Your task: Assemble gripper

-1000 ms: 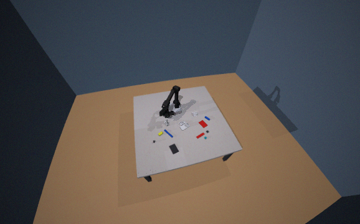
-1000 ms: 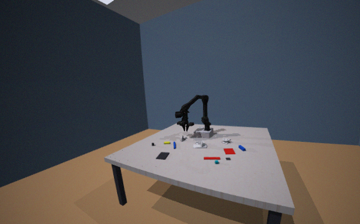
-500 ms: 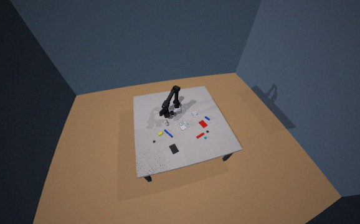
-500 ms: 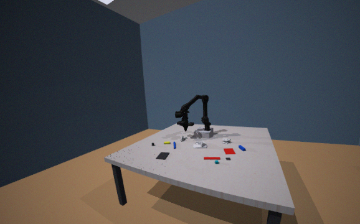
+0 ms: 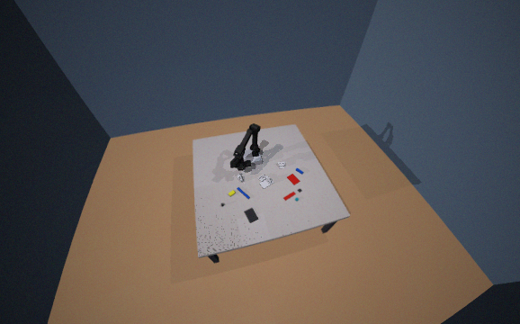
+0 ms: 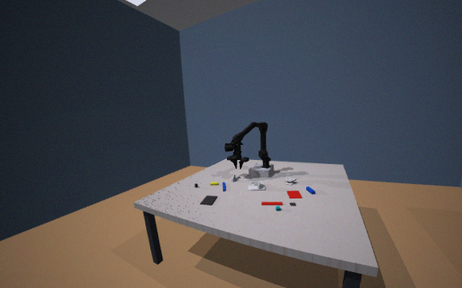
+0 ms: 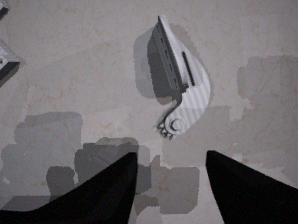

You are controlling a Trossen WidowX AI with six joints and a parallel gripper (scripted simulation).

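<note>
Showing a work surface (image 5: 269, 227) (image 6: 303, 232) from above, the top view places a black robot arm (image 5: 246, 141) (image 6: 263, 140) near its twelve-o'clock edge; clock directions follow each picture, twelve being upward. A loose toothed jaw (image 5: 240, 177) (image 6: 235, 178) (image 7: 195, 97) lies at nine o'clock of a white assembly (image 5: 265, 181) (image 6: 256, 186), well apart from it; another white piece (image 5: 281, 165) (image 6: 290, 181) lies toward one o'clock. A red plate (image 5: 293, 179) (image 6: 294, 194) occupies three o'clock, a red bar (image 5: 290, 196) (image 6: 272, 203) four, and a black plate (image 5: 251, 215) (image 6: 209, 200) between six and seven. Which white part is the housing plate cannot be told at this scale.

In the exterior view, the end effector (image 5: 245, 166) (image 6: 238, 168) (image 7: 172, 159) points down above the jaw, touching neither it nor the surface. A yellow block (image 5: 231, 193) (image 6: 214, 183) and a long blue bar (image 5: 243, 193) (image 6: 224, 186) lie near the jaw, toward eight and seven o'clock respectively.

In the wrist view, the fingers stand partly apart — nothing between them. The jaw lies beyond their tips toward twelve o'clock, its toothed, round-bossed end nearest the gap and its narrow end toward eleven. Pale parts are cut off at the frame's left edge.
</note>
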